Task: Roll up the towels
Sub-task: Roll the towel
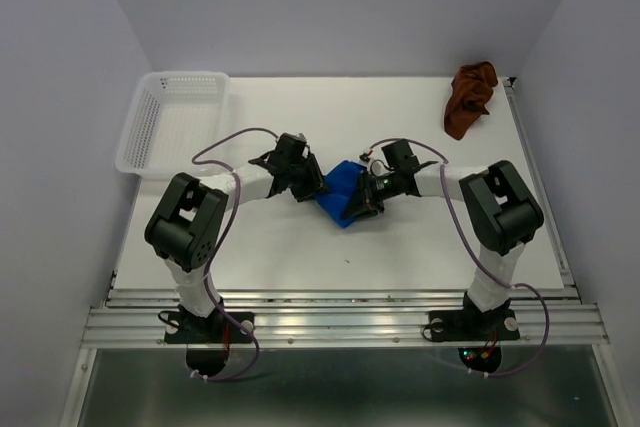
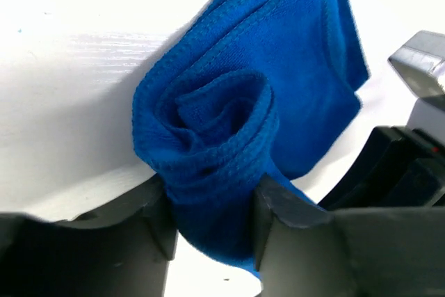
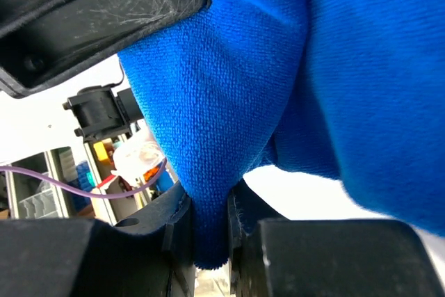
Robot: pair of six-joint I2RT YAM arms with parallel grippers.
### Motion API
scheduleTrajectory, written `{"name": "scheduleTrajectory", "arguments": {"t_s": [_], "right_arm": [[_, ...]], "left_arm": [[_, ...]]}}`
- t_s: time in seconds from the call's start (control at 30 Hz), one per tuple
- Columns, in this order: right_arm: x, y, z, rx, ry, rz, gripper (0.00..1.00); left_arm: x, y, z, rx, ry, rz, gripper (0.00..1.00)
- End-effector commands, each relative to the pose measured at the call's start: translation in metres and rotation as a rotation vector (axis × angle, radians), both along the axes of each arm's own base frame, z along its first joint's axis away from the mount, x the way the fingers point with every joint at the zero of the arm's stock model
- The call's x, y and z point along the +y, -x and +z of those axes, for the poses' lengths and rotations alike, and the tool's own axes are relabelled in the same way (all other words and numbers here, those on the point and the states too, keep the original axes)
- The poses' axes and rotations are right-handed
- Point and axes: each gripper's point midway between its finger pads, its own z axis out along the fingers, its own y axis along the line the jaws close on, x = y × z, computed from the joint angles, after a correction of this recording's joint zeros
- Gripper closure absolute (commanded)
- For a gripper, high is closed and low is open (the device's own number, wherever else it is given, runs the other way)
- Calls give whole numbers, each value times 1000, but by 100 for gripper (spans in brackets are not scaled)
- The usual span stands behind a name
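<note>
The bright blue towel (image 1: 340, 192) lies in the middle of the table, between both grippers. My left gripper (image 1: 308, 187) is closing on its left end, which is curled into a loose roll (image 2: 208, 151) between the fingers (image 2: 285, 203). My right gripper (image 1: 366, 194) is shut on a pinched fold of the same blue towel (image 3: 208, 172) at its right side. The rust-brown towel (image 1: 471, 97) lies crumpled at the far right corner, away from both grippers.
A white perforated basket (image 1: 170, 122) stands at the far left of the table (image 1: 400, 247). The walls close in on the left, back and right. The metal rail (image 1: 340, 322) runs along the near edge by the arm bases.
</note>
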Motion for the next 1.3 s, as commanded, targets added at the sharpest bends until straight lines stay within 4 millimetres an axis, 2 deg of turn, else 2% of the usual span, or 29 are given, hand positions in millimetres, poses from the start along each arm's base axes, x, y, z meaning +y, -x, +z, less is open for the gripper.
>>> {"name": "scheduleTrajectory", "arguments": {"t_s": [0.0, 0.03, 0.1, 0.13, 0.17, 0.2, 0.23, 0.27, 0.3, 0.33, 0.37, 0.4, 0.43, 0.57, 0.63, 0.67, 0.7, 0.77, 0.8, 0.9, 1.0, 1.13, 1.17, 1.27], "right_arm": [[-2, 2, -3, 15, -36, 16, 91], [-1, 2, -2, 0, -39, 21, 86], [-3, 0, 6, -65, -41, 37, 77], [-4, 0, 9, -86, -29, 38, 64], [-8, -4, 6, -145, 6, 41, 60], [-12, -2, 12, -167, 32, 42, 55], [-18, -8, 10, -237, 84, 36, 48], [-22, -10, 13, -279, 108, 30, 45], [-24, -8, 27, -374, 132, 46, 40], [-31, -16, 27, -448, 210, 20, 37], [-33, -15, 32, -498, 245, 23, 34], [-28, -11, 50, -590, 257, 33, 32], [-34, -17, 55, -639, 289, 9, 30], [-13, -5, 73, -871, 365, 71, 27], [-3, -9, 81, -990, 384, 73, 27], [-4, -16, 83, -1042, 434, 44, 27], [8, -15, 87, -1097, 427, 45, 26], [10, -23, 81, -1153, 493, 40, 26], [20, -19, 81, -1188, 485, 49, 26], [28, -23, 65, -1258, 562, 76, 25], [38, -17, 47, -1287, 611, 125, 25], [48, 5, 21, -1284, 647, 198, 25], [50, 5, 19, -1295, 654, 183, 26], [44, 10, -1, -1275, 739, 182, 27]], "left_arm": [[8, -5, -3, -4, -112, 26, 61], [6, -8, 0, -8, -128, 28, 79], [13, -9, -4, 12, -193, 44, 93], [15, -9, -6, 17, -214, 50, 100], [17, -10, -6, 19, -232, 54, 100], [20, -6, -9, 39, -256, 51, 100], [19, -9, -4, 28, -264, 55, 100], [19, -7, -4, 35, -276, 50, 100], [20, -5, -1, 43, -292, 46, 100], [20, -4, 0, 47, -297, 43, 100], [22, 0, 0, 66, -305, 38, 100], [21, 1, 1, 72, -304, 37, 100], [20, 3, 1, 77, -300, 29, 100], [22, 10, 4, 109, -321, 23, 100], [21, 14, 6, 121, -329, 11, 100], [21, 14, 6, 124, -330, 12, 100], [20, 16, 7, 129, -332, 8, 100], [21, 17, 6, 140, -337, 10, 100], [21, 20, 6, 151, -341, 13, 100], [23, 22, 5, 162, -344, 17, 100], [25, 23, 6, 167, -345, 35, 100], [24, 25, 3, 191, -343, 44, 100], [24, 25, 2, 197, -341, 53, 100], [22, 27, 2, 206, -329, 62, 100]]}}
